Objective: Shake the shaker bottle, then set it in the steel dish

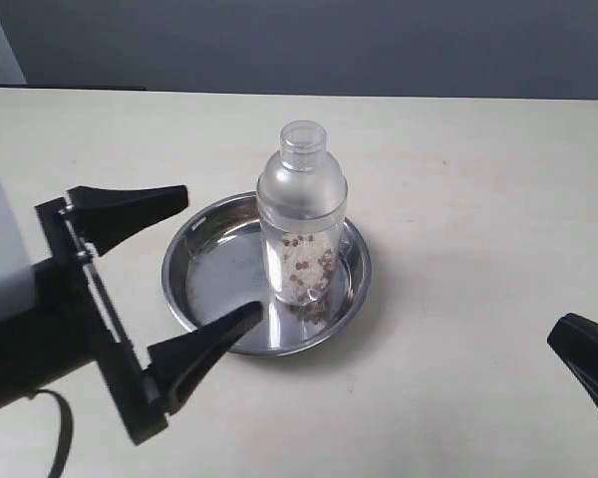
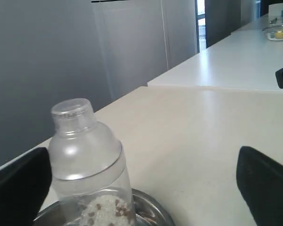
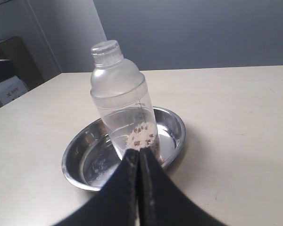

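The clear frosted shaker bottle (image 1: 301, 219) stands upright inside the steel dish (image 1: 194, 274), with brown and white granules at its bottom. Both show again in the left wrist view, bottle (image 2: 87, 160) and dish (image 2: 153, 212), and in the right wrist view, bottle (image 3: 122, 99) and dish (image 3: 78, 153). My left gripper (image 1: 211, 267) is open to the left of the dish, its fingers wide apart and clear of the bottle. My right gripper (image 3: 138, 157) is shut with nothing in it, back from the dish; only a dark part of it (image 1: 588, 368) shows at the exterior view's right edge.
The dish stands on a pale beige table (image 1: 458, 179). A second pale table (image 2: 236, 61) lies beyond in the left wrist view, with a small dish (image 2: 277, 32) on it far off. A grey wall runs behind.
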